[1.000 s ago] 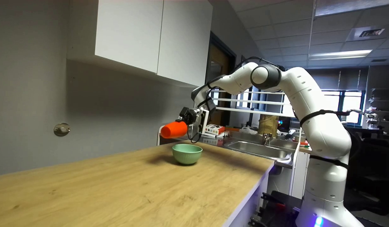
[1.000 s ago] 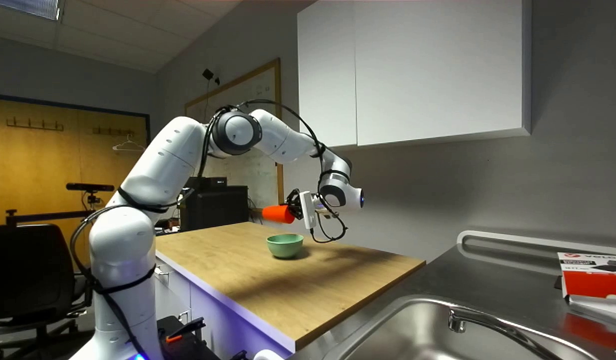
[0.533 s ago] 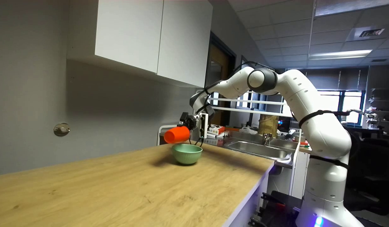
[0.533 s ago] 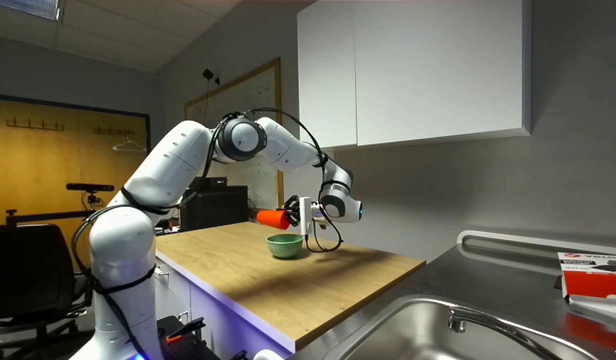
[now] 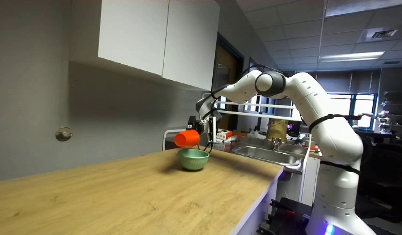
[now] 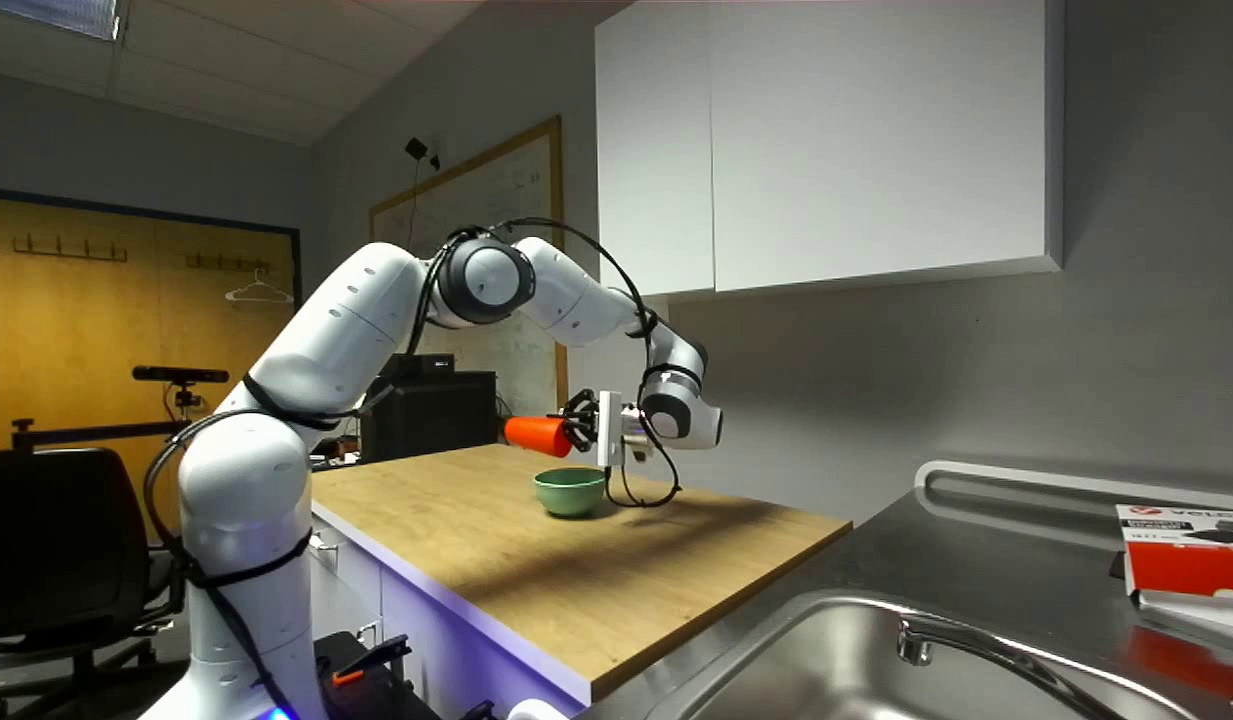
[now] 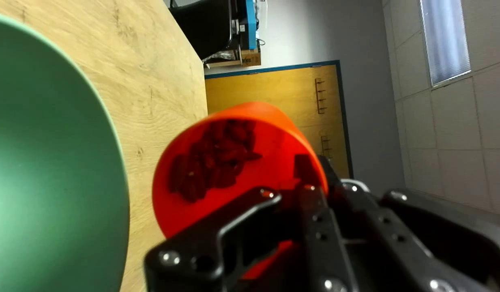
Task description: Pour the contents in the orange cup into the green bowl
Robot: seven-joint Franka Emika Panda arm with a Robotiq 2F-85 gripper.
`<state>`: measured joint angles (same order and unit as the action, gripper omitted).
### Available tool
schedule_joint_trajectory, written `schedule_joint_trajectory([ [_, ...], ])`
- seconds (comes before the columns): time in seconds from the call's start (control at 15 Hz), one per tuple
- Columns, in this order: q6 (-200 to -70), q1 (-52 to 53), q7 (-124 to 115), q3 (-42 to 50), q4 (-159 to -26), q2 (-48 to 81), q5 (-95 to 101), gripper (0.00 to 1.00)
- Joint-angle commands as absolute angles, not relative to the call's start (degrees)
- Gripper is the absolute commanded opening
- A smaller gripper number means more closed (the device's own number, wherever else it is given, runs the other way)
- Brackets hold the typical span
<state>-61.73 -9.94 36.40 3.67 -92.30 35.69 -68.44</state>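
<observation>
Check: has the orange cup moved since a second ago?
Yes: against the wall cabinet in an exterior view, the orange cup has shifted right and slightly down.

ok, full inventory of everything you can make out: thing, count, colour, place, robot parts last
orange cup: 1, orange-red, on its side in midair
cup contents: uncountable clump, dark, inside the orange cup
green bowl: 1, pale green, lower than the orange cup
worktop: 1, light wood, under the green bowl
wall cabinet: 1, white, above the worktop
sink: 1, steel, beside the worktop
tap: 1, steel, at the sink
box: at least 1, red and white, by the sink
clutter: uncounted, mixed, near the sink
whiteboard: 1, white, background
wooden doors: at least 2, brown, background
chair: at least 1, black, background
gripper: 1, black, holding the orange cup
arm: 1, white and grey, beside the worktop
</observation>
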Motion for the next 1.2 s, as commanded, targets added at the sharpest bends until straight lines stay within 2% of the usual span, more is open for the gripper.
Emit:
schedule_joint_trajectory([
  [0.0, -59.8, -10.2, 34.5, 3.9, -93.5, 33.9, -67.4, 0.01],
  [1.13, -58.3, -7.8, 19.2, 5.1, -93.9, 30.8, -63.9, 0.01],
])
